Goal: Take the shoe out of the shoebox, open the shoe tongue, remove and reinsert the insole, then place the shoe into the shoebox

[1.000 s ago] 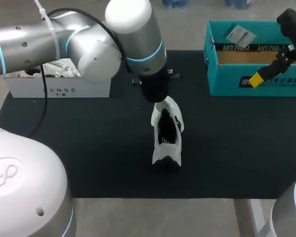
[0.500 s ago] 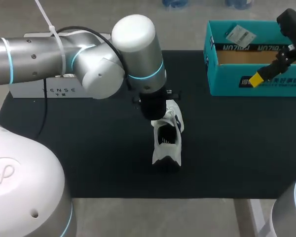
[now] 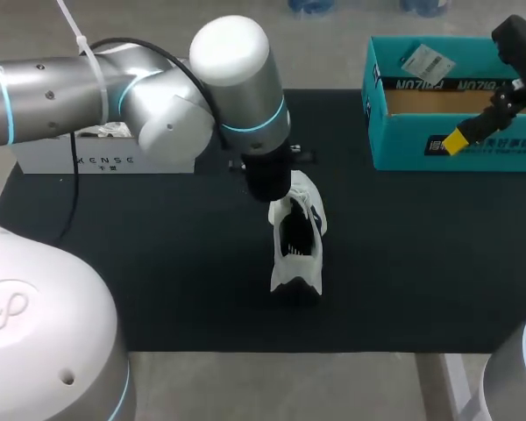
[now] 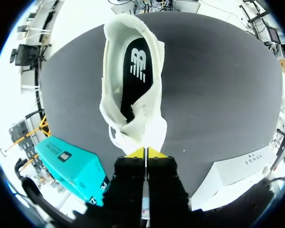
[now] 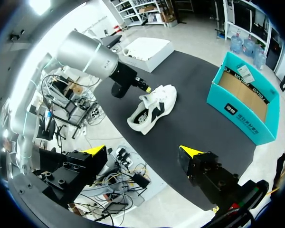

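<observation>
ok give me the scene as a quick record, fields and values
shoebox: teal, open, far right, no shoe inside
shoe: white, mid mat, outside the shoebox
insole: black, in the shoe
tongue: white, pinched at its edge
left gripper: shut on the tongue
right gripper: open, empty, by the shoebox
white box: far left

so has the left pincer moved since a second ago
Yes, the left pincer moved toward the shoe and away from the white box, then eased back slightly.
</observation>
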You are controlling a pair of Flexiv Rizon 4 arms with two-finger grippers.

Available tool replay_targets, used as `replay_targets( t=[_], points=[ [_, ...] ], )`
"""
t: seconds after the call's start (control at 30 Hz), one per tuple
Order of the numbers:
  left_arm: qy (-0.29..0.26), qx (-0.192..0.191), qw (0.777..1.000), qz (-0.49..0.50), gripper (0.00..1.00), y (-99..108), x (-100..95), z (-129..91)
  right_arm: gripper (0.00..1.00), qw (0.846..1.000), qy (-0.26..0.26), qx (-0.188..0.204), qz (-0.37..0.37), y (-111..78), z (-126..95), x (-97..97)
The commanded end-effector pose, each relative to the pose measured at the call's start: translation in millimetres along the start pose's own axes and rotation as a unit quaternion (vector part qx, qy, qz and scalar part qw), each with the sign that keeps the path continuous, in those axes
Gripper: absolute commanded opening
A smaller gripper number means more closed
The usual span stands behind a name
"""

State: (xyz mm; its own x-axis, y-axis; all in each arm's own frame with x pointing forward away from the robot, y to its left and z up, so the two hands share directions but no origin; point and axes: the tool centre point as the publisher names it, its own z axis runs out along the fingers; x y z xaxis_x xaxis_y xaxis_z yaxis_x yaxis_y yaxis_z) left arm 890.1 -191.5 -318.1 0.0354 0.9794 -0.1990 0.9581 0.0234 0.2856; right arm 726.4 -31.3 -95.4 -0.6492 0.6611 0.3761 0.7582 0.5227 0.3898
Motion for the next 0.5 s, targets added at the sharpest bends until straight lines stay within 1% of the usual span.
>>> replay_targets(
  t=[0.03, 0.17, 0.3, 0.5],
  points=[
    [0.0, -0.003, 1.0, -0.002, 0.0, -3, 11.4, -7, 1.0, 1.0, 0.001, 0.002, 0.0, 1.8, 1, -1.0],
    [0.006, 0.0, 1.0, -0.001, 0.0, -8, 9.8, 1, 1.0, 1.0, 0.001, 0.002, 0.0, 1.8, 1, -1.0],
    [0.008, 0.006, 1.0, 0.005, 0.0, -14, 4.3, 9, 1.0, 1.0, 0.001, 0.002, 0.0, 1.8, 1, -1.0],
    [0.006, 0.009, 1.0, 0.013, 0.0, -17, -3.5, 11, 1.0, 1.0, 0.001, 0.002, 0.0, 1.8, 1, -1.0]
  ],
)
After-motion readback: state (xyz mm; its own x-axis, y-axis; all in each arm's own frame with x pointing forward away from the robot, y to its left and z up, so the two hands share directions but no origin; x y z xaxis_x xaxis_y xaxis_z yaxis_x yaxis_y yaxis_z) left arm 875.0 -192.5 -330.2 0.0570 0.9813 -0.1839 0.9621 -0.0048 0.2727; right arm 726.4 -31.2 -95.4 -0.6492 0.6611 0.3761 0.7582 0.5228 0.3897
